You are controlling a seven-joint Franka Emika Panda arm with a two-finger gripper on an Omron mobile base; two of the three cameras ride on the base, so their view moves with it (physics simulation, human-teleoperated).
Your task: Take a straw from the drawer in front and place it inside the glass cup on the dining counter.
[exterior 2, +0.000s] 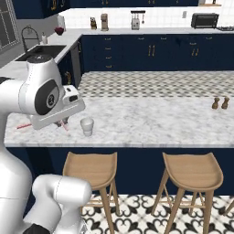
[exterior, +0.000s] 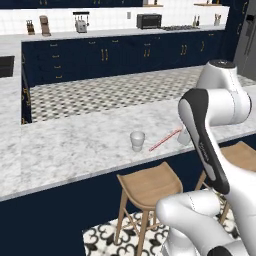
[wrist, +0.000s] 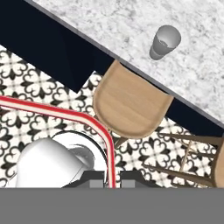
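**Straw held beside the cup at the counter edge**

Gripper [wrist: 112,177] jaws are closed on the straw [wrist: 57,111], whose end is pinched between the two dark tips at the bottom centre of the hand view. From there it runs up the frame, bends in a rounded corner and stretches off to the left edge, red along both sides with a pale stripe down the middle.

At the centre of the left base view the straw [exterior: 165,139] is a thin, straight pinkish-red line slanting up to the right over the counter [exterior: 75,140], just to the right of the cup [exterior: 137,140] and apart from it. Its upper end disappears behind the arm's white, smooth-shelled forearm. In the right base view, short red pieces of it show on both sides of the hand, at middle left.

The cup is a short, slightly tapered tumbler, translucent whitish-grey, standing upright near the front edge of the counter; in the hand view it sits at upper right [wrist: 165,42], its round mouth open.

The counter is a white slab with grey marble veining on a dark navy base. Below its edge stand stools [exterior 2: 90,168] with curved, light wooden seats, on a floor of black-and-white patterned tiles.
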